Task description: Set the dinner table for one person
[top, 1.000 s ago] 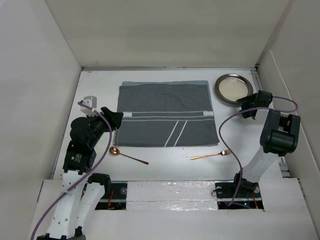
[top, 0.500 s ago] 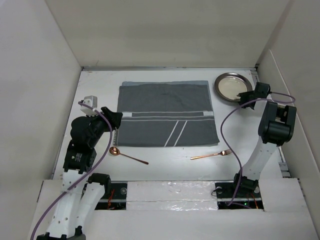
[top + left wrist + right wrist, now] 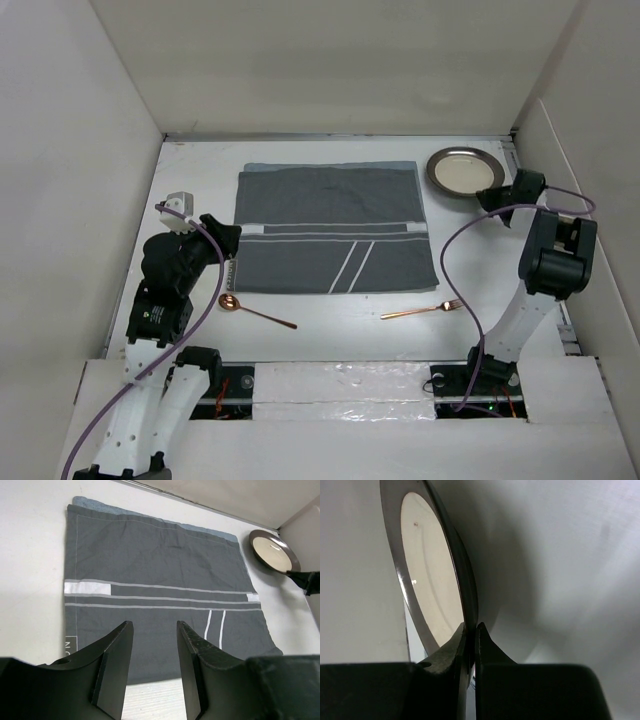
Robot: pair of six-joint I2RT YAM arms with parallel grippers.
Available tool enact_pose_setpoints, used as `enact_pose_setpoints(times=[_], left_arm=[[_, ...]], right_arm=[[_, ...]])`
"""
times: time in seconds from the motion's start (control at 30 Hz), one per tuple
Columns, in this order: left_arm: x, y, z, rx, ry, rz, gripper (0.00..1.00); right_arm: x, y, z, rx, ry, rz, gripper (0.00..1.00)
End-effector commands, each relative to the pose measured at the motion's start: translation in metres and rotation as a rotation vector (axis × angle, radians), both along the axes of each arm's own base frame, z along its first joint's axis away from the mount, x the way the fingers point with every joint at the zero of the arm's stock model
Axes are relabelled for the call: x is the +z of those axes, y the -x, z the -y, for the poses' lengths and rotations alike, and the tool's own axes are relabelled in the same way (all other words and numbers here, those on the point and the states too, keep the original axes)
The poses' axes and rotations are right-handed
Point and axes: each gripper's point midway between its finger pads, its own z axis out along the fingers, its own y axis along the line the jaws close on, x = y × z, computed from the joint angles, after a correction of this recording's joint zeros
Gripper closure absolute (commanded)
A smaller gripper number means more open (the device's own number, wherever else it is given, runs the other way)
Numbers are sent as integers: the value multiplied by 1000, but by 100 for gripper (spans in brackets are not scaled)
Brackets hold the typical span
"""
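Right gripper (image 3: pixel 495 197) is now closed on the near right rim of the plate (image 3: pixel 463 170); a second ago its jaws stood wide just beside that rim. From above, the plate looks like a flatter oval than before and sits a little farther away, so it seems tipped. The left gripper (image 3: pixel 228 238) has hardly moved; it is by the middle of the placemat's left edge, with its jaws a little narrower than before. The spoon (image 3: pixel 255 311) and the fork (image 3: pixel 422 310) lie where they were, on the bare strip of the dinner table (image 3: pixel 200 170) between the near edge of the placemat and the arm bases. The plate is in the far right corner of the table, close to the right side panel and just beside the far right corner of the placemat. A bare strip also runs left of the placemat.

From the left wrist, the left gripper (image 3: pixel 154 625) is about half open with nothing between its fingers (image 3: pixel 117 665). The placemat (image 3: pixel 150 570) lies flat beyond them, with white table (image 3: pixel 30 555) on its left. The plate (image 3: pixel 272 550) is at the far right, and the right gripper (image 3: pixel 307 580) is at its near rim.

From the right wrist, the right gripper (image 3: pixel 471 630) pinches the thin dark rim of the plate (image 3: pixel 435 570). Its fingers (image 3: pixel 452 652) are nearly together. Only the white table surface (image 3: pixel 560 555) and pale wall panels show past the plate.
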Motion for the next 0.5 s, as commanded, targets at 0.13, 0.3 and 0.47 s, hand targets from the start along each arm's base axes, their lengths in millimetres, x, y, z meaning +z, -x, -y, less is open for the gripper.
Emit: enact_pose_setpoints(times=[0.13,0.3,0.47], left_arm=[[24,-2,0,-3,-4,73,64],[23,-2,1,-8,-2,69,64],[24,-2,-2,9,-4,74,64]], right_arm=[[190,16,-10,215,197,577,100],[243,49,-75,443,177,771,100],[227,92,-199,816,138,763,100]])
